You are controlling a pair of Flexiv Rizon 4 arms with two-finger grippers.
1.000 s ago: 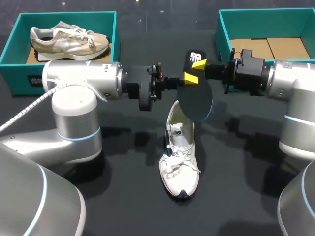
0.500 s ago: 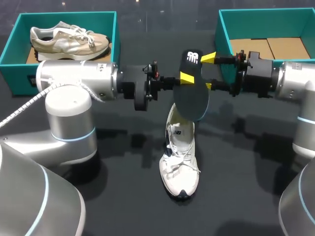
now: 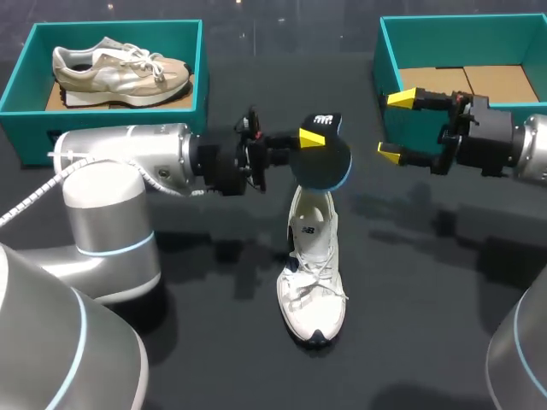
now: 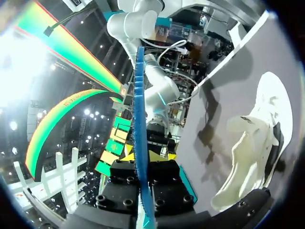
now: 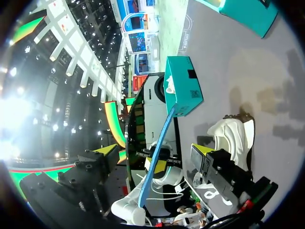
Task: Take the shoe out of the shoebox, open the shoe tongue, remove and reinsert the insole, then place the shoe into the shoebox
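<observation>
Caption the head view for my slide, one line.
Left arm holds the insole above the white shoe; right arm, jaws open, near the right shoebox.

insole [image 3: 325, 162] in left hand [image 3: 311, 140] blocks white shoe [image 3: 313, 273] opening from above; free gap between it and right hand [image 3: 396, 125]

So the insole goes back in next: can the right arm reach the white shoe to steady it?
Probably yes: the right gripper is open and empty, and nothing lies between it and the white shoe; the insole hangs over the heel.
</observation>
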